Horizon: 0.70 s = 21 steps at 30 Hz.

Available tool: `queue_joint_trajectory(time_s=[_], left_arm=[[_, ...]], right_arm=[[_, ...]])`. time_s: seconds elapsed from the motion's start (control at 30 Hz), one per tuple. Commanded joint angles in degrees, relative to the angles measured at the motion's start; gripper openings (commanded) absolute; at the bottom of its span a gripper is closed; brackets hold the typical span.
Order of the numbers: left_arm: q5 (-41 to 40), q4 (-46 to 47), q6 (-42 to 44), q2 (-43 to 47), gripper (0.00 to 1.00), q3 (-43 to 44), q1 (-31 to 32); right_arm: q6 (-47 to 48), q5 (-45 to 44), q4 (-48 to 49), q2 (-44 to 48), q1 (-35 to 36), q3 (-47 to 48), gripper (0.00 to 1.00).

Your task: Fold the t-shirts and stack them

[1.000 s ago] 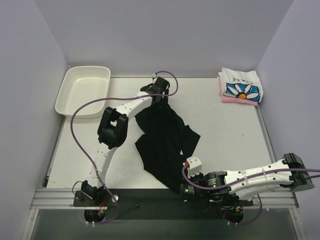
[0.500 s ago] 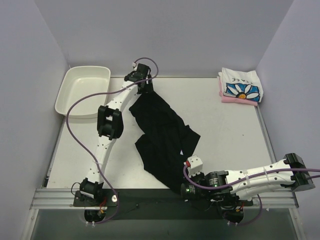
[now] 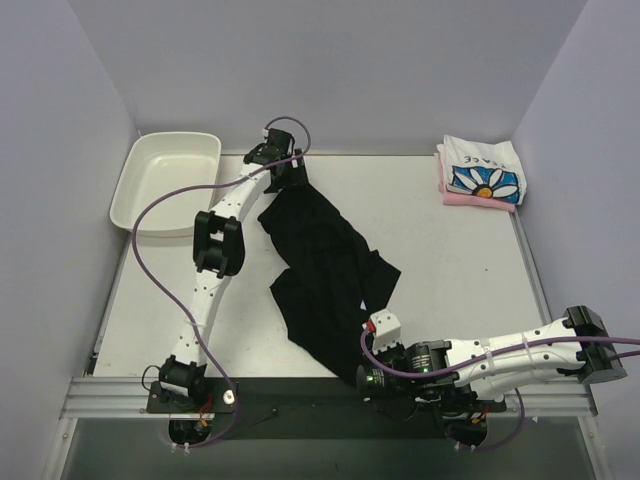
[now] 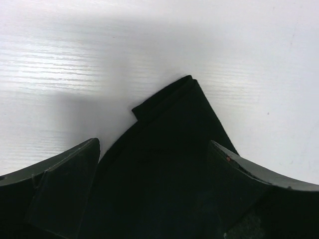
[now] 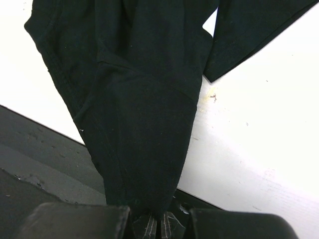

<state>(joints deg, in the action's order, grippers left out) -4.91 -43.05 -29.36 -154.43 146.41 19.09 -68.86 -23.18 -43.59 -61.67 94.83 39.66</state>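
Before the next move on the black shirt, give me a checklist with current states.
1. Right gripper shut on the black t-shirt at its near end: ok.
2. Left gripper open over the shirt's far corner: ok.
3. Far corner gripped: not ok.
4. Shirt lying flat: not ok, bunched.
5. Daisy t-shirt on pink t-shirt, clear of both arms: ok.

Plain lavender walls [image 3: 330, 60] close in the white tabletop [image 3: 460, 270] on three sides; a metal rail [image 3: 110, 398] runs along its near edge, under soft, even light.
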Motion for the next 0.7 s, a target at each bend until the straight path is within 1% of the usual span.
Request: queue_joint_trajectory(time_s=[0.0, 0.17, 0.2, 0.27, 0.3, 0.37, 0.4, 0.47, 0.5, 0.53, 0.6, 0.67], left_arm=[[3.68, -3.35, -0.52, -3.69, 0.97, -0.94, 0.77], [1.22, -7.04, 1.06, -4.3, 0.97, -1.48, 1.74], [0.35, -7.66, 1.67, -4.47, 0.92, -1.56, 2.09], [-0.8, -8.98, 2.12, -4.65, 0.85, -2.0, 2.35], [-2.02, -9.07, 2.47, -4.22, 0.76, -3.48, 2.53], [-3.26, -8.9, 2.56, -3.77, 0.62, -5.42, 2.62], [-3.53, -8.98, 2.82, -3.51, 0.53, -6.74, 2.53], [-5.1, -9.77, 2.91, -3.6, 0.21, -7.1, 2.53], [-5.55, -10.12, 3.17, -3.6, 0.07, -7.1, 2.62], [-5.64, -10.21, 3.26, -3.6, 0.0, -7.1, 2.7], [-6.42, -11.26, 3.17, -3.25, 0.0, -7.19, 2.62], [-7.74, -10.49, 3.09, -1.67, 0.0, -10.16, 2.62]], right_arm=[[0.22, -1.78, -2.46, -0.29, -0.34, 1.56, 0.0], [0.04, -1.52, -1.23, 0.5, -0.26, 0.77, 0.0], [0.04, -1.52, -0.88, 0.93, 0.01, 0.6, 0.0], [-0.13, -1.43, -0.44, 1.46, 0.18, 0.16, 0.0], [-0.22, -1.43, -0.18, 1.64, 0.36, 0.07, 0.0], [-0.4, -1.6, 0.09, 2.08, 0.53, -0.11, 0.0], [-0.57, -1.69, 0.17, 2.08, 0.97, -0.2, 0.0], [-0.84, -2.04, 0.35, 2.34, 1.41, -0.46, 0.0], [-1.1, -2.13, 0.44, 2.43, 1.59, -0.55, 0.0], [-1.45, -2.31, 0.44, 2.43, 2.2, -0.55, 0.0], [-1.89, -2.66, 0.44, 2.61, 2.73, -0.64, 0.0], [-2.07, -3.1, 0.44, 2.87, 3.43, -0.46, 0.0]])
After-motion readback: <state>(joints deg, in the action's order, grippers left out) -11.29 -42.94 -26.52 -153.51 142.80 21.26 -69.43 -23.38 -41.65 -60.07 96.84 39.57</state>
